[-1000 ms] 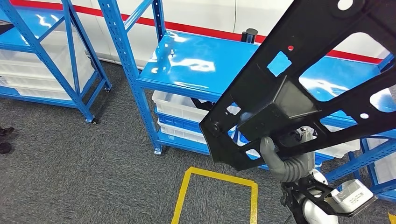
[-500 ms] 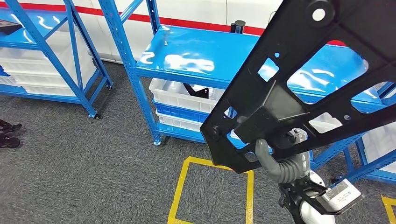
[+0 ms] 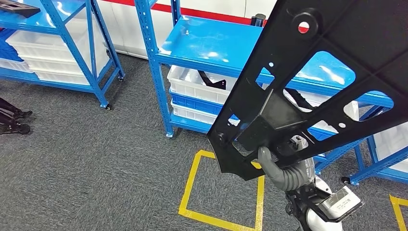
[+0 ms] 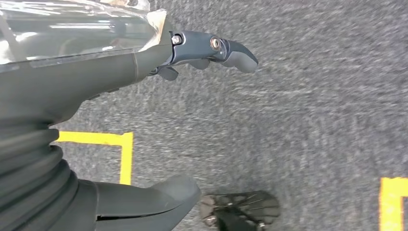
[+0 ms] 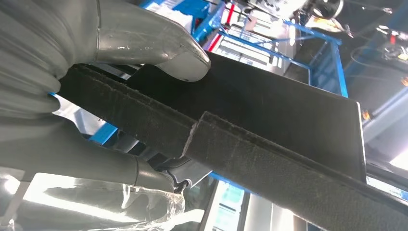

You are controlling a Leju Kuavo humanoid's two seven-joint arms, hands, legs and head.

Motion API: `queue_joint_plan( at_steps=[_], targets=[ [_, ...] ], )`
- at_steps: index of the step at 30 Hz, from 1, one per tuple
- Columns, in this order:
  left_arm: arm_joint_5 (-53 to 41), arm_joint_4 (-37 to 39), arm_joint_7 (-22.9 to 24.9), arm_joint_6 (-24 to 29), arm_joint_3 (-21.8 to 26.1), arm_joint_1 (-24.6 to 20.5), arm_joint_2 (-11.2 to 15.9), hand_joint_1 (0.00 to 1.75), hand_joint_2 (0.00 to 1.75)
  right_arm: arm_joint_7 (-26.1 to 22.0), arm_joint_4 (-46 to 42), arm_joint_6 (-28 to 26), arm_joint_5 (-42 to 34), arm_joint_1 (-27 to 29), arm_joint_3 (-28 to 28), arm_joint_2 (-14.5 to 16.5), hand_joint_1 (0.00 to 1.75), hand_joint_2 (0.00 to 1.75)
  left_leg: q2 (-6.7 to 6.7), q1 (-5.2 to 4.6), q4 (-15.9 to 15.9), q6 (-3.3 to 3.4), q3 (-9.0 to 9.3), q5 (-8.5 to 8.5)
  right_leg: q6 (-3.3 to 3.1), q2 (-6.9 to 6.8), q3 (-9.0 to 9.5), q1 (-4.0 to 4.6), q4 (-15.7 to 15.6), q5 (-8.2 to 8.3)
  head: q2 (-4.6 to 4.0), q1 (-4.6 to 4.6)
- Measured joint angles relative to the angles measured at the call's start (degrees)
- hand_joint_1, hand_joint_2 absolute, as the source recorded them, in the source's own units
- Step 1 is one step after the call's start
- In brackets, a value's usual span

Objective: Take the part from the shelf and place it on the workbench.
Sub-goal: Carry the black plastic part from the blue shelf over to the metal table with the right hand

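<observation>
A large flat black part (image 3: pixel 308 91) with several cut-outs is raised in front of me on the right of the head view, tilted up toward the far right. My right hand (image 3: pixel 281 168) grips its lower edge from below. In the right wrist view the grey thumb (image 5: pixel 159 48) presses on the part's dark edge (image 5: pixel 250 139). My left hand (image 4: pixel 144 96) hangs over grey carpet, thumb and fingers apart, holding nothing.
Blue steel shelves (image 3: pixel 211 43) stand ahead, with white bins (image 3: pixel 192 84) on the lower levels; one holds a black part (image 3: pixel 211 79). A second blue rack (image 3: pixel 57 29) stands at the left. Yellow tape (image 3: pixel 223 192) marks a square on the grey carpet.
The whole head view has shifted: the shelves slid left, then right and higher. The part stays in my right hand, now tilted a bit steeper.
</observation>
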Motion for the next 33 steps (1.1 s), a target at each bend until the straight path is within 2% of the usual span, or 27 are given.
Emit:
queue_joint_plan(
  at_steps=[1, 2, 3, 4, 5, 6, 7, 8, 10, 11, 13, 15, 16, 17, 18, 20, 21, 22, 23, 25, 26, 27, 29, 30, 31, 32, 33],
  targets=[
    [-0.1, 0.01, -0.02, -0.01, 0.0, 0.03, 0.01, 0.0, 1.75, 0.0, 0.14, -0.02, 0.05, 0.03, 0.04, -0.19, 1.75, 1.75, -0.28, -0.07, 0.04, -0.05, -0.75, 0.65, 0.17, 0.14, -0.27, 0.07, 2.71, -0.52, 0.0, 0.01],
    [-0.17, 0.01, -0.02, -0.02, 0.0, 0.08, 0.0, 0.0, 1.75, -0.01, 0.25, -0.04, 0.11, 0.08, 0.09, -0.37, 1.75, 1.75, -0.63, -0.12, 0.09, -0.11, -1.49, 1.32, 0.58, 0.29, 0.22, 0.13, 3.88, 0.07, 0.0, 0.02],
    [-0.21, 0.02, -0.02, -0.03, 0.0, 0.12, -0.01, 0.0, 1.75, -0.01, 0.33, -0.06, 0.15, 0.12, 0.13, -0.51, 1.75, 1.75, -1.03, -0.14, 0.13, -0.24, -2.15, 1.96, 1.04, 0.53, 1.65, 0.19, 3.1, 1.31, 0.0, 0.01],
    [-0.22, 0.02, -0.01, -0.04, 0.0, 0.15, -0.03, 0.0, 1.75, -0.03, 0.36, -0.08, 0.19, 0.14, 0.16, -0.63, 1.75, 1.75, -1.51, -0.14, 0.17, -0.4, -2.69, 2.56, 1.31, 1.17, 4.11, 0.24, 0.25, 2.55, 0.0, 0.02],
    [-0.23, 0.02, -0.01, -0.04, 0.0, 0.13, -0.06, 0.0, 1.75, -0.07, 0.37, -0.09, 0.22, 0.15, 0.19, -0.74, 1.75, 1.75, -1.99, -0.19, 0.21, -0.63, -3.2, 3.08, 1.22, 2.4, 7.25, 0.27, -3.91, 3.11, 0.0, 0.03],
    [-0.24, 0.02, -0.01, -0.04, 0.0, 0.08, -0.09, 0.0, 1.75, -0.13, 0.36, -0.1, 0.25, 0.18, 0.2, -0.84, 1.75, 1.75, -2.46, -0.28, 0.25, -0.9, -3.58, 3.59, 1.02, 3.6, 10.09, 0.31, -8.06, 3.01, 0.0, -0.02],
    [-0.24, 0.02, -0.01, -0.04, 0.0, 0.04, -0.11, 0.0, 1.75, -0.19, 0.36, -0.11, 0.26, 0.21, 0.22, -0.92, 1.75, 1.75, -2.97, -0.36, 0.29, -1.21, -3.94, 4.12, 0.71, 4.54, 12.06, 0.4, -11.41, 2.44, 0.0, 0.02],
    [-0.24, 0.02, -0.01, -0.04, 0.0, 0.01, -0.12, 0.0, 1.75, -0.23, 0.36, -0.13, 0.26, 0.25, 0.25, -0.99, 1.75, 1.75, -3.49, -0.45, 0.26, -1.57, -4.29, 4.65, 0.43, 4.94, 13.0, 0.53, -13.27, 1.83, 0.0, 0.01],
    [-0.25, 0.02, -0.01, -0.02, 0.0, 0.13, -0.04, 0.0, 1.75, -0.3, 0.38, -0.14, 0.27, 0.35, 0.33, -1.08, 1.75, 1.75, -4.45, -0.42, 0.21, -2.2, -4.92, 5.44, -0.1, 3.92, 12.87, 0.28, -14.22, 1.63, 0.0, 0.08],
    [-0.25, 0.02, -0.01, -0.01, 0.0, 0.23, 0.01, 0.0, 1.75, -0.31, 0.38, -0.14, 0.27, 0.4, 0.36, -1.1, 1.75, 1.75, -4.08, -0.41, 0.63, -2.44, -5.32, 5.05, -0.59, 3.29, 12.79, -0.02, -14.26, 1.88, 0.0, -0.03],
    [-0.26, 0.02, -0.03, 0.02, 0.0, 0.31, 0.09, 0.0, 1.75, -0.33, 0.38, -0.15, 0.27, 0.47, 0.4, -1.13, 1.75, 1.75, -1.86, -0.27, 4.83, -2.92, -7.17, 1.52, -1.62, 1.71, 12.61, -0.48, -14.43, 2.47, 0.0, -0.29],
    [-0.27, 0.02, -0.35, 0.09, -0.01, 0.27, 0.07, 0.0, 1.75, -0.33, 0.38, -0.15, 0.28, 0.6, 0.44, -1.14, 1.75, 1.75, 0.06, -0.03, 12.15, -3.53, -9.86, -2.85, -2.14, 0.04, 12.26, -0.2, -14.39, 2.87, 0.0, -0.49],
    [-0.29, 0.02, -0.59, 0.17, -0.01, 0.27, 0.05, 0.0, 1.75, -0.33, 0.38, -0.15, 0.3, 0.69, 0.45, -1.14, 1.75, 1.75, 0.41, 0.16, 14.82, -3.81, -10.57, -3.73, -2.14, -0.82, 12.1, -0.12, -14.37, 2.99, 0.0, -0.5],
    [-0.31, 0.02, -0.82, 0.22, -0.02, 0.29, 0.04, 0.0, 1.75, -0.33, 0.38, -0.14, 0.34, 0.8, 0.49, -1.14, 1.75, 1.75, 0.68, 0.35, 15.68, -4.05, -10.35, -3.56, -2.09, -1.63, 11.98, -0.11, -14.34, 3.06, 0.0, -0.51],
    [-0.33, 0.02, -0.97, 0.26, -0.02, 0.3, 0.04, 0.0, 1.75, -0.33, 0.38, -0.11, 0.42, 0.91, 0.52, -1.14, 1.75, 1.75, 1.03, 0.56, 14.46, -4.24, -9.03, -2.54, -2.02, -2.42, 11.95, -0.14, -14.31, 3.1, 0.0, -0.52],
    [-0.52, 0.02, -1.0, 0.03, -0.04, 0.27, 0.09, 0.0, 1.75, -0.33, 0.37, 0.0, 0.6, 1.02, 0.61, -1.14, 1.75, 1.75, 2.85, 0.85, 7.59, -4.43, -4.15, -0.04, -1.75, -3.78, 12.03, -0.06, -14.24, 3.01, 0.0, -0.55],
    [-0.64, 0.02, -0.98, -0.25, -0.05, 0.23, 0.14, 0.0, 1.75, -0.33, 0.38, 0.07, 0.66, 1.06, 0.64, -1.14, 1.75, 1.75, 3.91, 0.72, 4.44, -4.29, -2.09, 0.75, -1.5, -4.37, 11.95, 0.09, -14.18, 2.92, 0.0, -0.57],
    [-0.76, 0.02, -0.96, -0.63, -0.07, 0.19, 0.17, 0.0, 1.75, -0.33, 0.38, 0.1, 0.73, 1.08, 0.7, -1.14, 1.75, 1.75, 4.7, 0.53, 2.33, -4.01, -0.85, 0.94, -1.15, -4.96, 12.02, 0.36, -14.13, 2.82, 0.0, -0.5],
    [-0.84, 0.03, -0.86, -1.35, -0.08, 0.16, 0.21, 0.0, 1.75, -0.34, 0.39, 0.16, 0.78, 1.1, 0.78, -1.14, 1.75, 1.75, 4.94, 0.24, 1.44, -3.55, -0.51, 0.73, -0.78, -5.54, 12.03, 0.59, -14.1, 2.77, 0.0, -0.48],
    [-0.89, 0.1, -0.44, -3.92, -0.09, 0.2, 0.4, 0.0, 1.75, -0.37, 0.4, 0.35, 0.8, 1.1, 0.94, -1.11, 1.75, 1.75, 3.83, 0.06, 0.87, -2.36, -0.86, 0.75, -0.03, -6.59, 12.1, 0.81, -14.07, 2.64, 0.0, -0.34],
    [-0.89, 0.16, -0.18, -5.73, -0.09, 0.26, 0.53, 0.0, 1.75, -0.41, 0.4, 0.51, 0.81, 1.12, 1.03, -1.08, 1.75, 1.75, 3.21, 0.09, 0.53, -1.81, -0.94, 0.95, 0.22, -6.04, 11.82, 0.72, -13.64, 2.26, 0.0, -0.28],
    [-0.86, 0.21, 0.02, -7.64, -0.09, 0.31, 0.74, 0.0, 1.75, -0.54, 0.37, 0.67, 0.92, 1.25, 1.11, -1.06, 1.75, 1.75, 2.66, 0.19, 0.21, -1.33, -0.99, 1.24, 0.3, -4.79, 11.14, 0.62, -12.32, 1.43, 0.0, -0.17],
    [-0.77, 0.26, 0.25, -11.21, -0.08, 0.38, 1.26, 0.0, 1.75, -0.94, 0.26, 0.83, 1.48, 2.08, 1.25, -1.05, 1.75, 1.75, 1.42, 0.26, -0.13, -0.66, -1.16, 1.63, -0.04, -1.35, 8.15, 0.38, -6.12, -1.38, 0.0, 0.07],
    [-0.7, 0.26, 0.44, -12.75, -0.08, 0.43, 1.55, 0.0, 1.75, -1.2, 0.2, 0.79, 1.93, 2.8, 1.32, -1.07, 1.75, 1.75, 0.67, 0.24, -0.12, -0.47, -1.32, 1.74, -0.21, -0.38, 6.1, 0.35, -2.04, -2.83, 0.0, 0.12],
    [-0.65, 0.26, 0.72, -13.92, -0.07, 0.54, 1.79, 0.0, 1.75, -1.4, 0.18, 0.72, 2.36, 3.55, 1.41, -1.07, 1.75, 1.75, -0.14, 0.22, -0.11, -0.38, -1.43, 1.8, -0.18, 0.07, 4.4, 0.34, 1.2, -3.74, 0.0, 0.17],
    [-0.61, 0.26, 0.98, -14.75, -0.05, 0.74, 2.01, 0.0, 1.75, -1.56, 0.15, 0.64, 2.75, 4.19, 1.54, -1.05, 1.75, 1.75, -0.92, 0.2, -0.1, -0.36, -1.48, 1.86, 0.1, 0.25, 3.52, 0.32, 2.62, -3.8, 0.0, 0.2],
    [-0.59, 0.26, 1.21, -15.29, -0.05, 0.94, 2.17, 0.0, 1.75, -1.69, 0.08, 0.58, 3.01, 4.63, 1.67, -1.03, 1.75, 1.75, -1.68, 0.2, -0.07, -0.39, -1.48, 1.91, 0.57, 0.38, 3.74, 0.24, 1.7, -2.93, 0.0, 0.21]
  ],
)
